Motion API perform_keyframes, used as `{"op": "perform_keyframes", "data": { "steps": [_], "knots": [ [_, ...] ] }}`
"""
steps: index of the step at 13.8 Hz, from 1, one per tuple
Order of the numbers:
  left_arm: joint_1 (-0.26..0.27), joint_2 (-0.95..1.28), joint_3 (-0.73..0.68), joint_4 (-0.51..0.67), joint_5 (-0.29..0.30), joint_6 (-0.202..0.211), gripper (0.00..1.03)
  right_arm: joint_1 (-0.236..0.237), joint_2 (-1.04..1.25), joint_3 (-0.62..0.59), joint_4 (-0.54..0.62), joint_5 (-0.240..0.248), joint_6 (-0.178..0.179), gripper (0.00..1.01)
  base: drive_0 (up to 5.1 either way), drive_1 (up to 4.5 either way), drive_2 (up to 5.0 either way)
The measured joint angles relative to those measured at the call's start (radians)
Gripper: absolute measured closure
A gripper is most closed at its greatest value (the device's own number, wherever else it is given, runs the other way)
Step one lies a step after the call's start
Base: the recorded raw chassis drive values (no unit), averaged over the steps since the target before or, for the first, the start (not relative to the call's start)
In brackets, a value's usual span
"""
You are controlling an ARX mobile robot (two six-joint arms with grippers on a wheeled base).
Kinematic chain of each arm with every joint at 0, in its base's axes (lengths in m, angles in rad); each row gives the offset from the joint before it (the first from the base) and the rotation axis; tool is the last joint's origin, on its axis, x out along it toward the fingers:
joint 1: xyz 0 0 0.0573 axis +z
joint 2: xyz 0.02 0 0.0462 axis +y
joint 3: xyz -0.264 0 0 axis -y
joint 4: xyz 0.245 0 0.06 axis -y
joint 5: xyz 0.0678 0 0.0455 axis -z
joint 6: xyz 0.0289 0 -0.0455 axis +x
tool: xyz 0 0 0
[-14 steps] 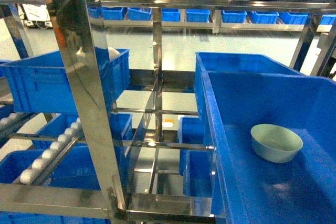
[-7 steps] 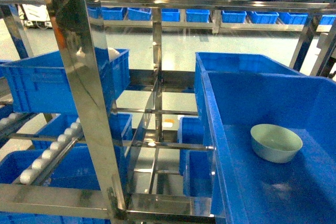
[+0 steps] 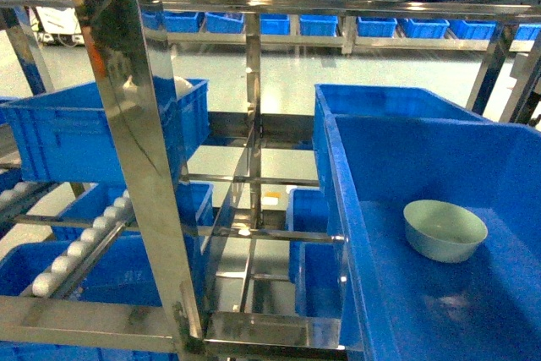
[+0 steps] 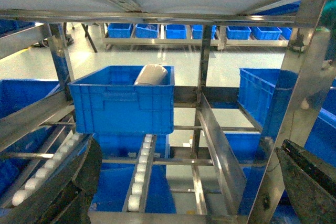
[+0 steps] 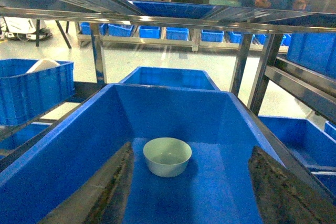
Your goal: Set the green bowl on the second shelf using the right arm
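Where right jaws gape, green bowl between, untouched, in blue bin

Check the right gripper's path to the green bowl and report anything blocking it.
Nothing visible blocks it. The green bowl sits alone on the blue bin floor, straight ahead between the right gripper's spread fingers, with only bare bin floor between them.
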Motion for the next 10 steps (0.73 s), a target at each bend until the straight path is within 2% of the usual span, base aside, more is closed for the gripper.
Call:
{"op": "perform_keyframes", "data": {
  "steps": [2,3,10],
  "knots": [
    [0.000,0.000,0.000,0.000,0.000,0.000,0.05,0.000,0.000,0.000,0.000,0.000,0.000,0.09,0.0,0.00,0.0],
    [0.000,0.000,0.000,0.000,0.000,0.000,0.05,0.000,0.000,0.000,0.000,0.000,0.002,0.02,0.0,0.00,0.0],
    [0.000,0.000,0.000,0.000,0.000,0.000,0.05,0.000,0.000,0.000,0.000,0.000,0.002,0.03,0.0,0.00,0.0]
  ]
}}
